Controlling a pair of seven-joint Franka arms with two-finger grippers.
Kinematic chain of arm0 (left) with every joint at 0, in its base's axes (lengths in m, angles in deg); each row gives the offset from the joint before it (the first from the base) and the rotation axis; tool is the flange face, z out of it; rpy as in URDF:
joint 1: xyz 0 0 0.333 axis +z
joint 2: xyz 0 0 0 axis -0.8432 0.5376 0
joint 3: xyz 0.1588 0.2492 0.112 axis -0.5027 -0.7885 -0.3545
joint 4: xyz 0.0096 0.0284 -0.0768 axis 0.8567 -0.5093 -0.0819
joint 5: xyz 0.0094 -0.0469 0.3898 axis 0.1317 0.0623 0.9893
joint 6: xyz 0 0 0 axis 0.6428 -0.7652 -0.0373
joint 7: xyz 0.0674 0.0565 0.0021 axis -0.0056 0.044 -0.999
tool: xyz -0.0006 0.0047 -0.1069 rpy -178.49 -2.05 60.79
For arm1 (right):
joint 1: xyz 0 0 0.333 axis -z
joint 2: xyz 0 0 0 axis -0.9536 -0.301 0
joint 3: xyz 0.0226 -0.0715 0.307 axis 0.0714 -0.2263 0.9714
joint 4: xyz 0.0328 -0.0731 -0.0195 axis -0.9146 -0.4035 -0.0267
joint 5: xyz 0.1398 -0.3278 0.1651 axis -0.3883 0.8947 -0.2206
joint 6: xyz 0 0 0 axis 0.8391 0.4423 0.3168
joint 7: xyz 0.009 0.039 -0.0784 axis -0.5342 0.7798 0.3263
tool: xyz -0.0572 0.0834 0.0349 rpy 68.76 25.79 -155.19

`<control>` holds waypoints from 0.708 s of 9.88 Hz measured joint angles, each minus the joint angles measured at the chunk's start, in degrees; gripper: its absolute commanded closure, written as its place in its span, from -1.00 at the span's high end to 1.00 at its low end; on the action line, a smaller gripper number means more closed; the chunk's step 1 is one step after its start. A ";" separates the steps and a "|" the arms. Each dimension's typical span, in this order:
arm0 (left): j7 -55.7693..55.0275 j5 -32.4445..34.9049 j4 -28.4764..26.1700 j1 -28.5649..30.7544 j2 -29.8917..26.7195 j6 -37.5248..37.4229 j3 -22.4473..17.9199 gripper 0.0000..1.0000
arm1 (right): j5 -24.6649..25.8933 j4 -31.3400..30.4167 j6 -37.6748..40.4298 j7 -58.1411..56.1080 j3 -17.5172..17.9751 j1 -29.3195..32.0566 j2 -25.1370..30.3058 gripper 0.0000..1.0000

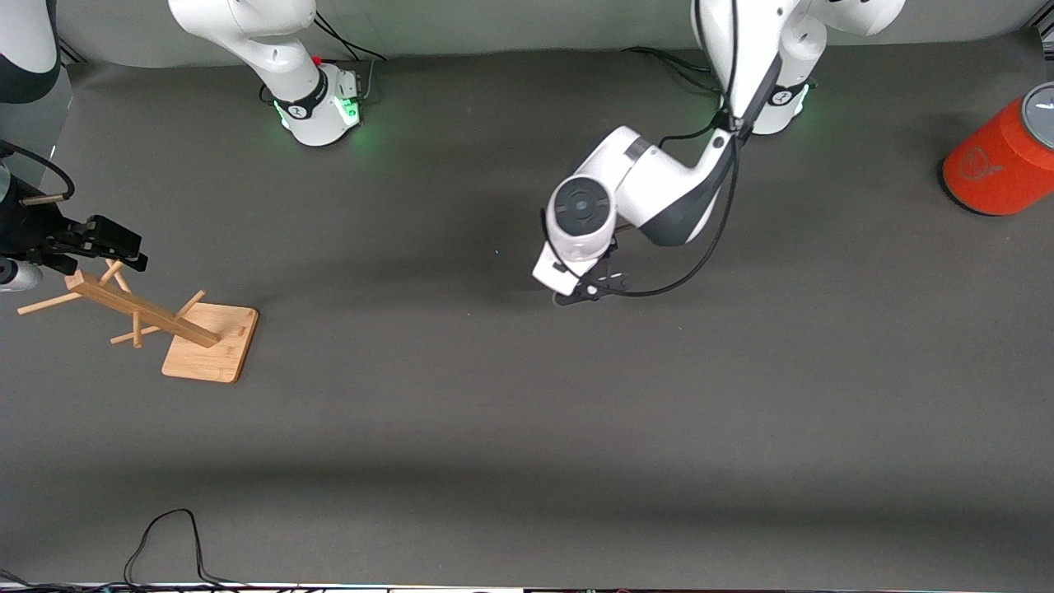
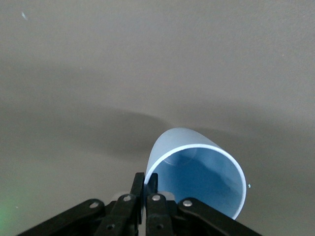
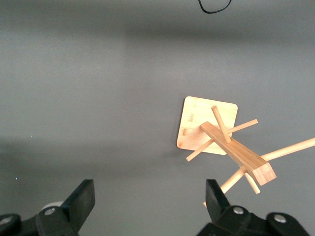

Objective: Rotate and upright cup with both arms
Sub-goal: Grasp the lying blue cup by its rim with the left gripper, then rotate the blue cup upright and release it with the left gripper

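The pale-blue cup (image 2: 197,169) shows only in the left wrist view, tilted on its side with its open mouth toward the camera, over the bare grey table. My left gripper (image 2: 147,183) is shut on the cup's rim, one finger inside and one outside. In the front view the left gripper (image 1: 589,288) is over the middle of the table and its wrist hides the cup. My right gripper (image 1: 115,245) waits open and empty over the wooden rack at the right arm's end of the table, and its own view (image 3: 150,196) shows nothing between the fingers.
A wooden peg rack (image 1: 156,317) on a square base (image 1: 210,342) stands below the right gripper and also shows in the right wrist view (image 3: 231,145). A large orange can (image 1: 1000,161) stands at the left arm's end. A black cable (image 1: 165,535) lies by the near edge.
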 measured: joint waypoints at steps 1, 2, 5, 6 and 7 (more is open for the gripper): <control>-1.81 -1.81 -3.71 -0.06 -1.81 4.31 0.17 -1.00 | 0.00 0.00 0.00 0.00 0.01 0.00 -0.07 1.00; -5.33 -2.35 -7.06 -0.35 -3.08 9.37 0.43 -1.00 | -0.09 0.00 0.00 0.00 0.01 0.00 -0.15 1.00; -16.67 -2.53 -12.63 -4.60 -3.89 19.79 0.86 -1.00 | -0.58 0.00 0.01 0.30 0.05 0.00 -0.24 1.00; -17.78 -2.53 -13.06 -5.09 -3.86 20.07 0.85 -0.95 | -0.61 0.00 0.02 0.48 0.05 0.00 -0.24 1.00; -18.01 -2.53 -13.25 -5.08 -3.67 20.07 0.72 -0.67 | -0.62 0.00 0.02 0.54 0.06 0.00 -0.24 1.00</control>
